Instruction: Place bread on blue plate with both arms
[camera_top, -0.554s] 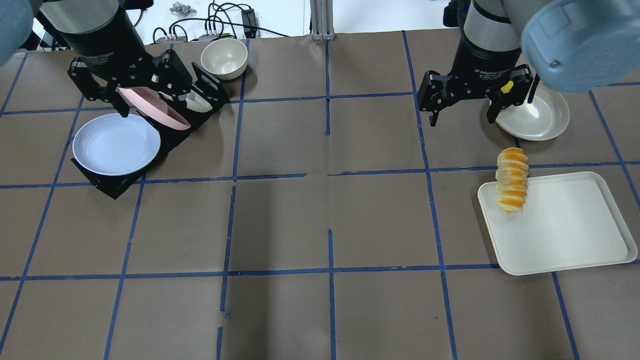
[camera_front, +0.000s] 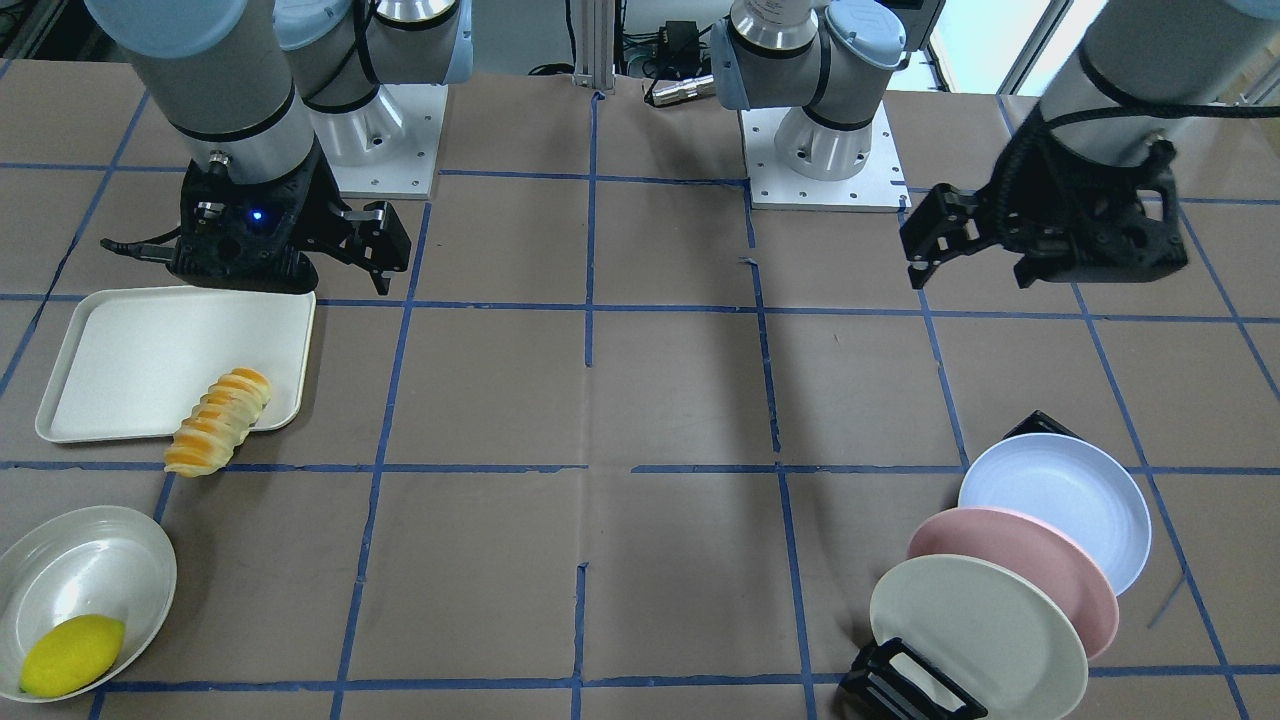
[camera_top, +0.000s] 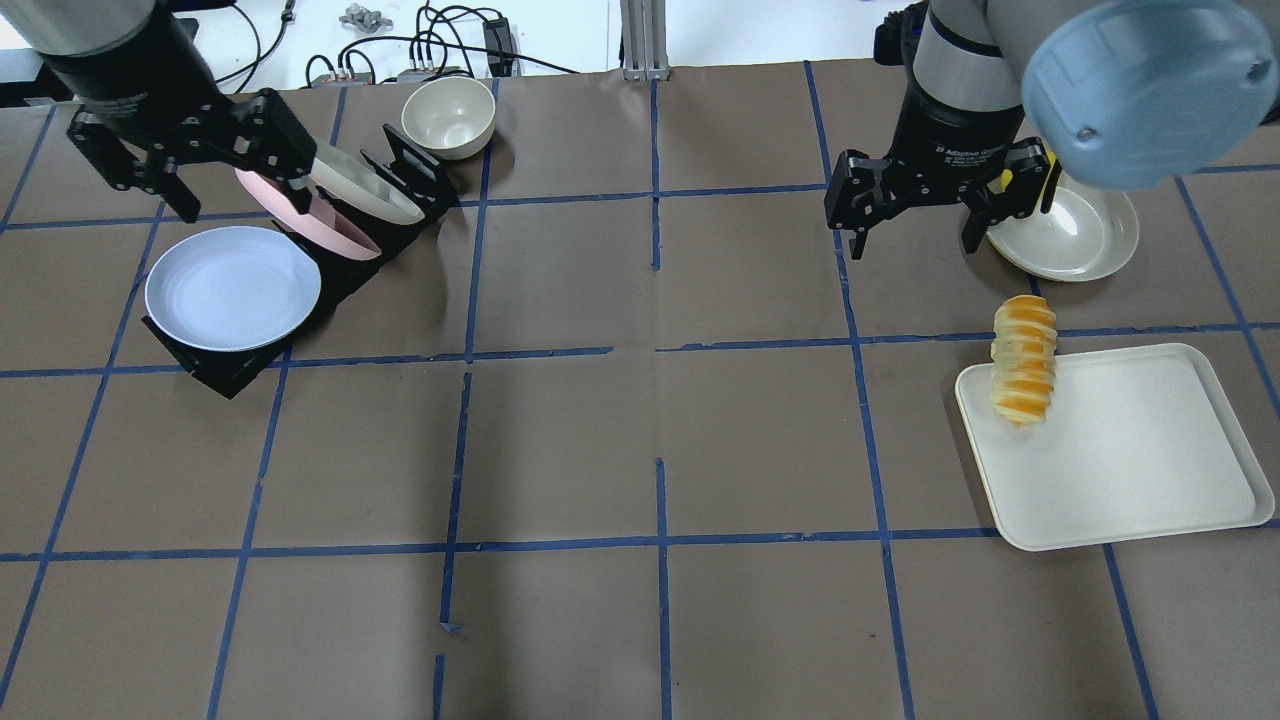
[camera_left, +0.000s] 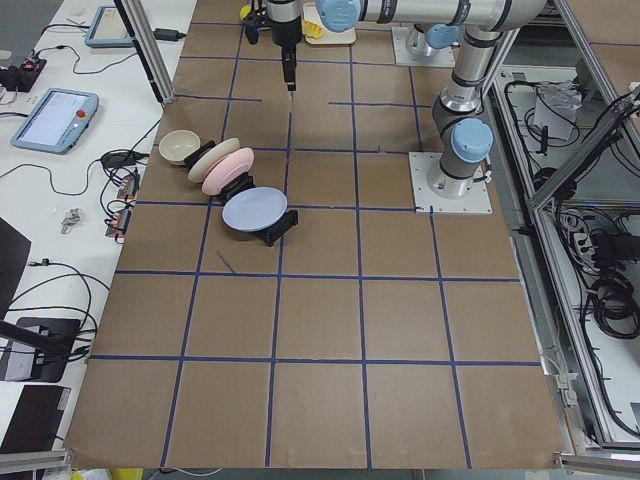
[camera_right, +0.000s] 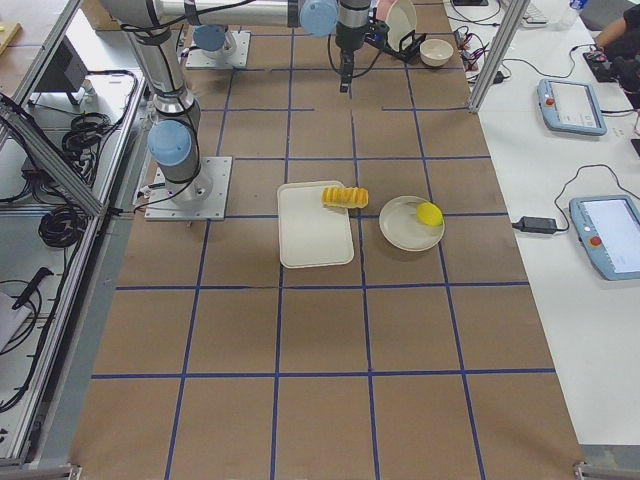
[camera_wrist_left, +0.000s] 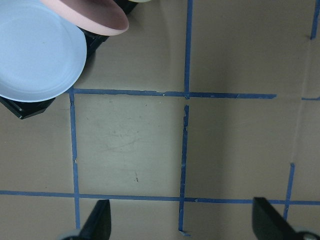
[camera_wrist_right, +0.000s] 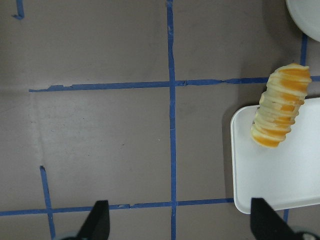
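Observation:
The bread (camera_top: 1023, 360), striped orange and cream, lies across the far left corner of a white tray (camera_top: 1150, 470); it also shows in the front view (camera_front: 218, 420) and the right wrist view (camera_wrist_right: 281, 106). The blue plate (camera_top: 232, 287) leans in a black rack (camera_top: 240, 375) at the far left, and shows in the left wrist view (camera_wrist_left: 35, 55). My left gripper (camera_top: 225, 185) is open and empty, high over the table, right of the rack. My right gripper (camera_top: 912, 235) is open and empty, above the table left of the bread.
A pink plate (camera_top: 320, 225) and a white plate (camera_top: 365, 190) stand in the same rack behind the blue one. A cream bowl (camera_top: 448, 115) sits beyond the rack. A white dish (camera_top: 1075, 235) with a yellow lemon (camera_front: 72, 655) sits beyond the tray.
My left gripper has moved left and a little farther back. My right gripper has barely moved. Bread and plates have not moved.

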